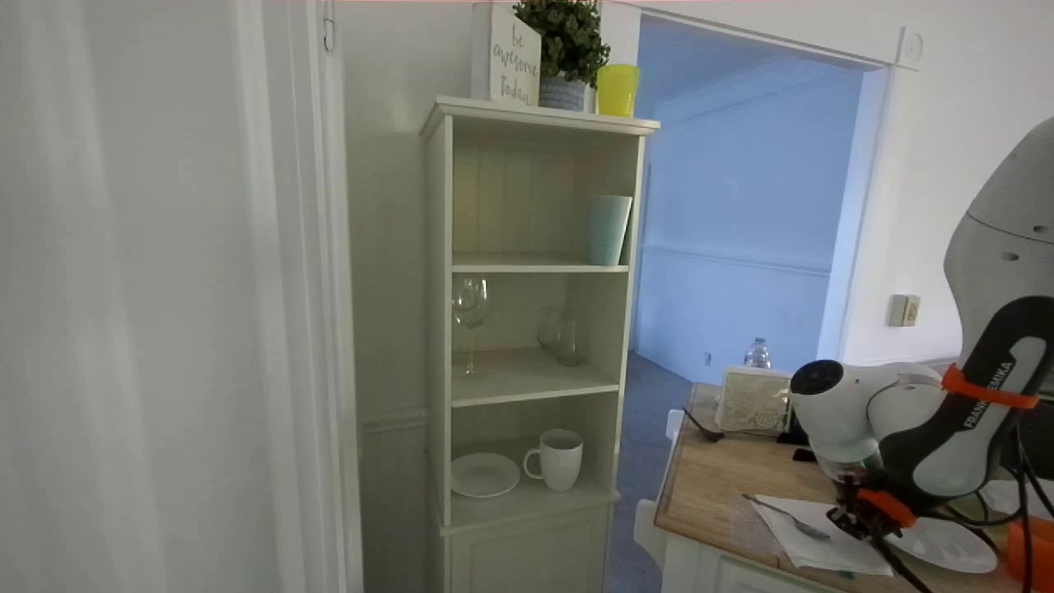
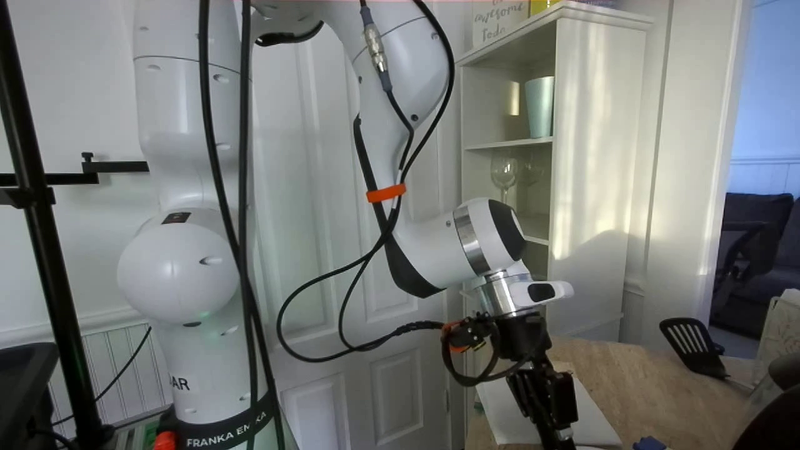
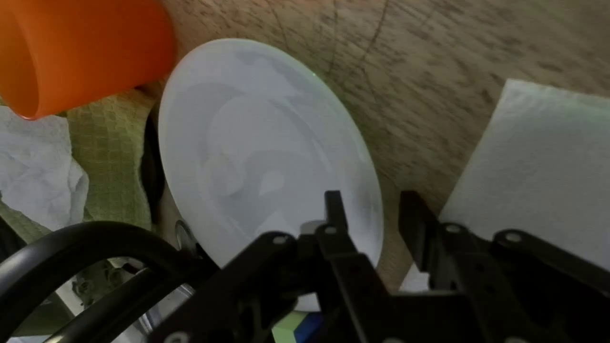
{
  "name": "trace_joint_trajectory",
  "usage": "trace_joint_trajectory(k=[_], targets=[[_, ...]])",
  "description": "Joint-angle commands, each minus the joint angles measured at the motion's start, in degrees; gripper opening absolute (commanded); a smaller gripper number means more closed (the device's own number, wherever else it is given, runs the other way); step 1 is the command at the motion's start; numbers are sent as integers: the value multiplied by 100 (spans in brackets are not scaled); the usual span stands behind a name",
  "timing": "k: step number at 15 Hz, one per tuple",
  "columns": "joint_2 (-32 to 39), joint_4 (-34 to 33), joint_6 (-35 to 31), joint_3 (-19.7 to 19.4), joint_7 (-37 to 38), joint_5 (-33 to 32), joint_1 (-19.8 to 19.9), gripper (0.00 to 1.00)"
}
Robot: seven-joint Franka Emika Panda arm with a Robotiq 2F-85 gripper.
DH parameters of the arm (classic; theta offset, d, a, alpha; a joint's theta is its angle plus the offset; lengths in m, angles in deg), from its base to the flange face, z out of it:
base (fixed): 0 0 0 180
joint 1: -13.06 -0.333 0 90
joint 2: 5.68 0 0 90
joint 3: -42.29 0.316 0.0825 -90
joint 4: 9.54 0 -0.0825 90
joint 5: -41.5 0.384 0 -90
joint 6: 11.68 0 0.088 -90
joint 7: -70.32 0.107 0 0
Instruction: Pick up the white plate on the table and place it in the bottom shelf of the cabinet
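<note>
Hanging at the rim of a small round glossy white plate (image 3: 264,138), the black two-fingered gripper (image 3: 371,204) holds its fingers spread, one over the plate's face and the other past its edge (whether either touches it, I cannot tell). The plate lies beneath the gripper on the light tan wooden table (image 3: 405,105). Just beside the outer finger, on the side away from the plate, is a flat white paper sheet (image 3: 538,181); in an exterior view a metal spoon (image 1: 803,526) lies on it, near the gripper. Across the plate from the gripper sits a smooth orange cup (image 3: 100,52), next to a green waffle-textured cloth (image 3: 112,157). Well apart from the gripper stands a tall narrow cream-white cabinet (image 1: 436,313), seen in both exterior views; its bottom shelf (image 1: 523,505) bears a second white plate (image 1: 484,475) and a white handled mug (image 1: 564,461).
</note>
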Motion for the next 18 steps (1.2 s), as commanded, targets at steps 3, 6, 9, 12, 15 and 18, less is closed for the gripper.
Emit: trace_joint_trajectory(k=[3,6,9,12,15,18], targets=[[151,-61,-37,-119,124,-357,78,33],[170,-85,56,-133,143,-566,65,35],[186,-105,187,-107,152,-768,36,36],[241,-116,386,-69,141,-1042,3,30],[290,-122,525,-34,162,-1268,0,16],[297,-138,660,10,206,-1382,-4,1]])
